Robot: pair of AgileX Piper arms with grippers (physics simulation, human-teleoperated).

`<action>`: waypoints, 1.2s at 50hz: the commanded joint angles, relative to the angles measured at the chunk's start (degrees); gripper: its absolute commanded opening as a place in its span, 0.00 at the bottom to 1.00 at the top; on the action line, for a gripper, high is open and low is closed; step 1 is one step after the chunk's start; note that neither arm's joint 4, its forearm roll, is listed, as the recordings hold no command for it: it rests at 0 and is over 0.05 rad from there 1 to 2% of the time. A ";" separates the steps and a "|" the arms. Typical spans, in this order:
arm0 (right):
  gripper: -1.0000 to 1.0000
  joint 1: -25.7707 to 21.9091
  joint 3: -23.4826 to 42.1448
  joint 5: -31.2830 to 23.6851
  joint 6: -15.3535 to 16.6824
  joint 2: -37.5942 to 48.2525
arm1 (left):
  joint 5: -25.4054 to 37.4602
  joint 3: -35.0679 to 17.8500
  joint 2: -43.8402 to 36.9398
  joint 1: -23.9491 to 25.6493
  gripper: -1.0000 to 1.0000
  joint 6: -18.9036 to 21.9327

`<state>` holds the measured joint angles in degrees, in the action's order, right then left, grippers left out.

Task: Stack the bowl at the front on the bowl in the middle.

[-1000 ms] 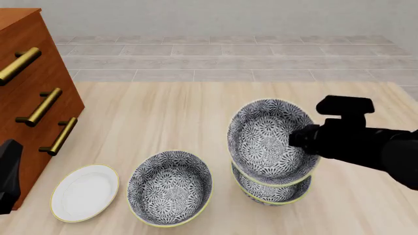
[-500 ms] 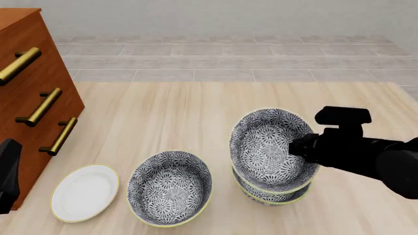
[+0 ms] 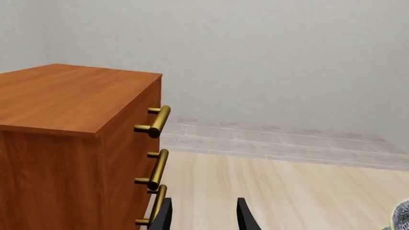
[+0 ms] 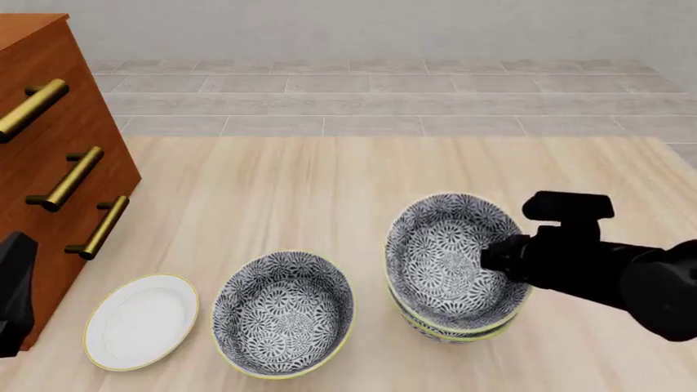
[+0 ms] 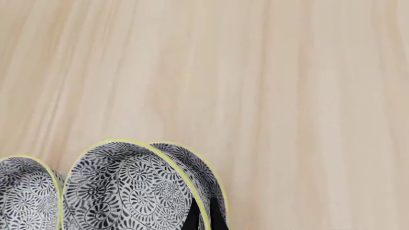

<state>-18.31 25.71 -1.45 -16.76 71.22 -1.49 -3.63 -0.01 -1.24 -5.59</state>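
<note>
The right gripper (image 4: 492, 255) is clamped on the right-hand rim of the bowl at the front (image 4: 452, 253), its 2 fingers pinching the wall, as the right wrist view shows with the dark fingertips (image 5: 206, 221) straddling the yellowish edge. This bowl sits tilted slightly inside the bowl in the middle (image 4: 455, 325), whose rim shows just beneath it, so the stacking looks nearly finished; what is left, by my judgement, is settling it level, letting go and lifting clear. A third bowl (image 4: 283, 312) stands just beside the stack on the left, with a white plate (image 4: 142, 320) further left, near the wooden drawer cabinet (image 4: 60, 155). The table (image 4: 294, 188) beyond the stack is bare wood, and so is the stretch to its right, giving the arm room to withdraw upward or rightward. The left gripper (image 3: 203, 215) hangs with its fingers apart, holding nothing, close beside the cabinet's brass handles (image 3: 156, 168), well away from the bowls.
</note>
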 commanded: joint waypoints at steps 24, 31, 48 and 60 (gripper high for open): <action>1.00 0.20 -0.18 0.75 -0.07 -0.04 | -0.16 -0.11 0.00 0.14 1.00 -0.05; 1.00 0.12 -0.06 -0.20 0.08 -1.41 | -0.58 -0.25 0.00 0.25 1.00 -0.29; 1.00 0.98 2.92 -9.03 2.25 -11.72 | -0.23 -0.79 0.00 0.14 1.00 -0.31; 1.00 2.12 7.88 -17.76 4.13 -20.75 | -0.05 -1.35 0.00 0.30 1.00 -0.16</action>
<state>-16.87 30.53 -13.53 -13.95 56.48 -1.67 -4.59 0.00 -1.04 -5.80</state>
